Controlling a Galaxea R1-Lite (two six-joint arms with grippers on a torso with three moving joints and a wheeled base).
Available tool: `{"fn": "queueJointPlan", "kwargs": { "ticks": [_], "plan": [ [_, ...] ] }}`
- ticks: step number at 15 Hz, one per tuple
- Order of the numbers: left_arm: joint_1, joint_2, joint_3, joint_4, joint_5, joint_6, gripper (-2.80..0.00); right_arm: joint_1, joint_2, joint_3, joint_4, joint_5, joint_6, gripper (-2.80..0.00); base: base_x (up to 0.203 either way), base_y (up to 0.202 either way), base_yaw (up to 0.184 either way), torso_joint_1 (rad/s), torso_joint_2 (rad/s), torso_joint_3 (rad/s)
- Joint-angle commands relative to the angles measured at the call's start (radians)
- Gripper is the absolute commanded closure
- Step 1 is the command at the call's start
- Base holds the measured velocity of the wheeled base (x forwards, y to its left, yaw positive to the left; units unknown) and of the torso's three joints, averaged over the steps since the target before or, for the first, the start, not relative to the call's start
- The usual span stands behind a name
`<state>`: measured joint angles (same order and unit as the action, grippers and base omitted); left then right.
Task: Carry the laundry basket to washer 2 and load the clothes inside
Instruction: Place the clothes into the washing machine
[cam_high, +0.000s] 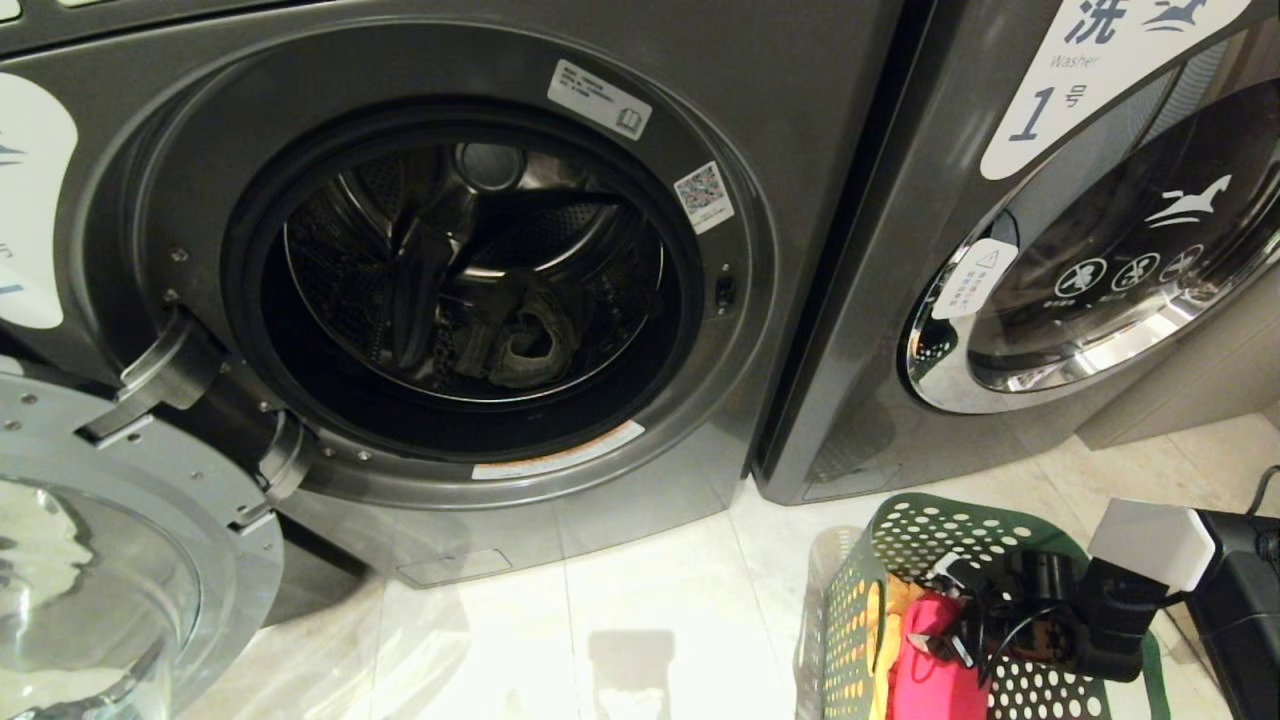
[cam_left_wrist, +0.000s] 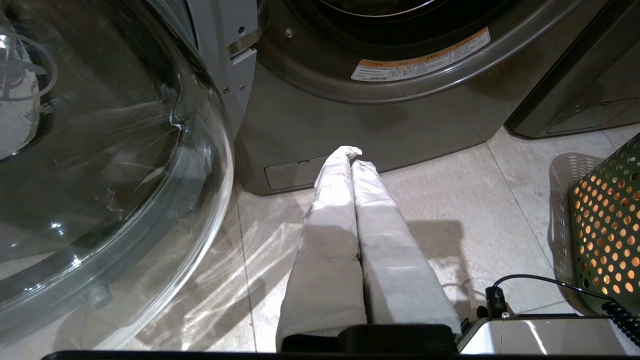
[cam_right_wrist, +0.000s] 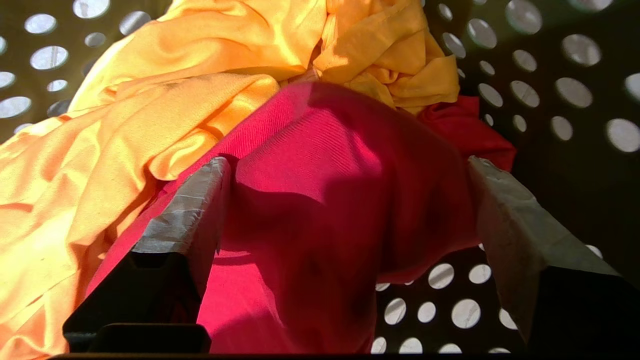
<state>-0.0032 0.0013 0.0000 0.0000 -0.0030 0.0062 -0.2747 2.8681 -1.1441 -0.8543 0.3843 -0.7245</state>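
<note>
Down inside the laundry basket (cam_high: 905, 540), right gripper (cam_right_wrist: 350, 200) fingers (cam_right_wrist: 190, 220) spreading wide, straddling the red-pink cloth (cam_right_wrist: 320, 165), gripping nothing.

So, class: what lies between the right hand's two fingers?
The red-pink cloth bulges up between the open right hand's fingers, inside the laundry basket. The right wrist view shows it.

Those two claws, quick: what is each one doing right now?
Left gripper: closed, holding nothing, low by the washer.
Right gripper: open inside the basket, jaws either side of the red cloth.
</note>
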Motion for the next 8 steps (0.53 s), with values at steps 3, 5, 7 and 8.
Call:
{"fn": "queueJointPlan", "kwargs": {
  "ticks": [3, 5, 7, 8],
  "plan": [
    [0.0, 0.0, 0.0, 0.0, 0.0, 0.0, 0.0, 0.002, 0.065, -0.06, -0.008, -0.002, -0.003, 0.0, 0.0, 0.0, 0.0, 0.0, 0.0, 0.0],
    [0.0, 0.0, 0.0, 0.0, 0.0, 0.0, 0.0, 0.002, 0.063, -0.057, -0.008, -0.029, -0.001, 0.0, 0.0, 0.0, 0.0, 0.0, 0.0, 0.0],
    [0.0, 0.0, 0.0, 0.0, 0.0, 0.0, 0.0, 0.002, 0.057, -0.049, -0.006, -0.03, -0.001, 0.0, 0.0, 0.0, 0.0, 0.0, 0.0, 0.0],
    [0.0, 0.0, 0.0, 0.0, 0.0, 0.0, 0.0, 0.002, 0.053, -0.045, -0.006, -0.03, 0.0, 0.0, 0.0, 0.0, 0.0, 0.0, 0.0, 0.0]
  ]
}}
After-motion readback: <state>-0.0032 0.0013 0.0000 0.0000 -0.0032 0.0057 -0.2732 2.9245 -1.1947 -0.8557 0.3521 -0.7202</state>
